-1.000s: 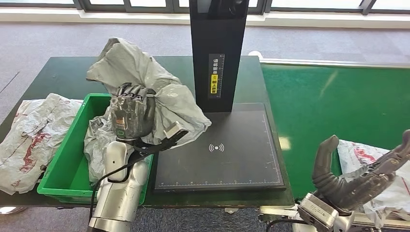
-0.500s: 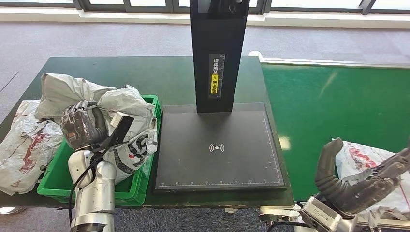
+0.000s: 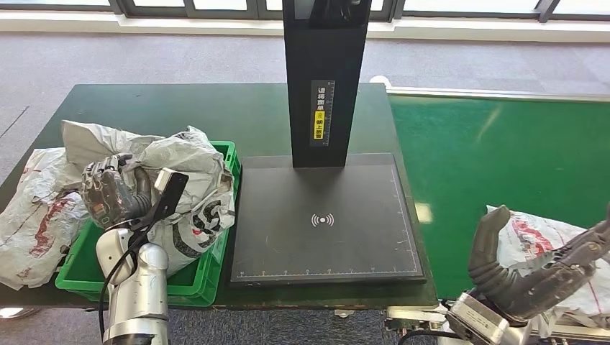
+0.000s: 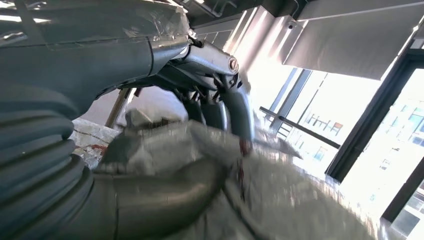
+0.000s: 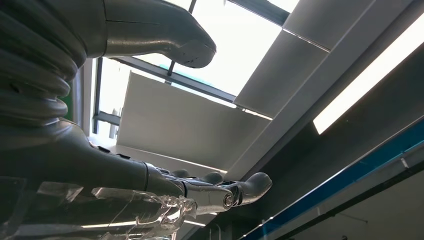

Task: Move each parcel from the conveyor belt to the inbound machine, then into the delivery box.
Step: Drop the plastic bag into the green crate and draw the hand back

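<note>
Two parcels are in play. One grey parcel (image 3: 183, 183) sits in the green delivery box (image 3: 108, 277) at lower left of the head view, bulging above the box's rim and spilling toward the scanner side. The left hand (image 3: 114, 190) is clamped on its near-left flank; in the left wrist view the dark fingers (image 4: 235, 107) hook over crumpled plastic while the thumb presses from beneath, so the bag lies pinched between them. Judgement: the last leg for this parcel, placing into the box, is nearly done. Next move calls for letting the fingers spread and lifting the hand straight clear so loose film does not drag out with it.

Second parcel (image 3: 554, 244), white with red print, lies on the green conveyor belt (image 3: 503, 151) at lower right. The right hand (image 3: 532, 269) hovers at its near edge, thumb raised on the left, fingers spread wide across the bag's near side; empty, by the right wrist view. Whether the fingertips touch the plastic, cannot tell. Judgement: this hand is staged for a pickup, then a carry to the inbound machine (image 3: 324, 215), the black plate at centre.

Another white-and-red bag (image 3: 36, 208) lies on the counter (image 3: 216, 115), left of the box.
</note>
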{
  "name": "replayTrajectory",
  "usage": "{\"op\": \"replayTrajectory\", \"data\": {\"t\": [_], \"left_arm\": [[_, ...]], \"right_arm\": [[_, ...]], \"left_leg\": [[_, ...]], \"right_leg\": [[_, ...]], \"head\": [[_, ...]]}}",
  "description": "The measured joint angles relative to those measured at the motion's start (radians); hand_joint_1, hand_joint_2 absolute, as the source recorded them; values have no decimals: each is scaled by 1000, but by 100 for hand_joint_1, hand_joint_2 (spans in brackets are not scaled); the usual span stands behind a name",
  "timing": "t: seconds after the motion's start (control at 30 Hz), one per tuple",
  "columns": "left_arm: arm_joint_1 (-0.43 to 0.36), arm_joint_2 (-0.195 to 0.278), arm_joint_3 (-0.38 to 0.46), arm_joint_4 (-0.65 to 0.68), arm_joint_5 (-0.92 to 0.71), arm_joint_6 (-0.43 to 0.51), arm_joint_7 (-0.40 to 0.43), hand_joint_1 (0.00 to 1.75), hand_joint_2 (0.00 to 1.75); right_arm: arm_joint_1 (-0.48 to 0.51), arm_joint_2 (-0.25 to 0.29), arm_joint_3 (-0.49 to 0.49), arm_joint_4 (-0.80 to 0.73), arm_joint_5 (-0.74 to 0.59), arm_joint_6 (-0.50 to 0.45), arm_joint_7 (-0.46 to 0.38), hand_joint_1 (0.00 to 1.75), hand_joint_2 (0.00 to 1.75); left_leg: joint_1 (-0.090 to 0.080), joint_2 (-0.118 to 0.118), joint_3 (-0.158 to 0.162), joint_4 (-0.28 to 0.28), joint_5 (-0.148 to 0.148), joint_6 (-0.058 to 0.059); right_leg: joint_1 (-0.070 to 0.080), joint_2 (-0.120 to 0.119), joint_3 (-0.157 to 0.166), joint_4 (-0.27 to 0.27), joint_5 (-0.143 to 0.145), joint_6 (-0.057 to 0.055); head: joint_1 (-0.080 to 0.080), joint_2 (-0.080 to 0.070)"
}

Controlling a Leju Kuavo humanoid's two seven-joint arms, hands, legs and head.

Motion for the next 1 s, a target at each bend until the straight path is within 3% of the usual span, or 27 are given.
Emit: {"op": "replayTrajectory", "data": {"t": [0.17, 0.27, 0.33, 0.47, 0.53, 0.9, 1.0], "left_arm": [[16, -1, 0, -39, 56, 0, -32, 0, 175], [34, -4, -3, -80, 88, 0, -44, 0, 175], [47, -5, -11, -112, 101, 0, -45, 0, 175], [58, -5, -39, -173, 123, 0, -37, 0, 175], [60, -5, -52, -196, 129, 0, -35, 0, 175], [64, -3, -73, -241, 132, 0, -34, 0, 175], [64, -3, -73, -245, 141, 0, -39, 0, 175]], "right_arm": [[-2, 0, -9, 15, 26, 0, 2, 0, 175], [-7, 2, -64, 57, 165, 0, 37, 0, 175], [-24, 2, -119, 100, 324, 1, 105, 0, 175], [-80, 3, -217, 195, 697, 1, 324, 0, 175], [-96, 3, -251, 230, 791, 1, 385, 0, 175], [-129, 4, -305, 305, 818, 1, 400, 0, 175], [-133, 4, -309, 315, 868, 1, 448, 0, 175]], "left_leg": [[0, 0, 0, 0, 0, 0], [0, -1, -1, 0, 0, 0], [0, -2, -1, 0, 0, 0], [0, -4, -2, 0, 0, 1], [0, -6, -2, 0, 1, 1], [0, -8, -3, 0, 1, 0], [0, -8, -3, 0, 1, 0]], "right_leg": [[0, 0, 0, 0, 0, 0], [0, -1, 0, 0, 0, 0], [0, -1, 0, 0, 0, 0], [0, -4, 1, 0, 0, 0], [0, -7, 1, 0, 0, 0], [0, -8, 1, 0, 0, 0], [0, -8, 1, 0, 0, 0]], "head": [[0, 0], [0, 0], [0, 0], [0, 0], [0, 0], [0, 0], [0, 0]]}}
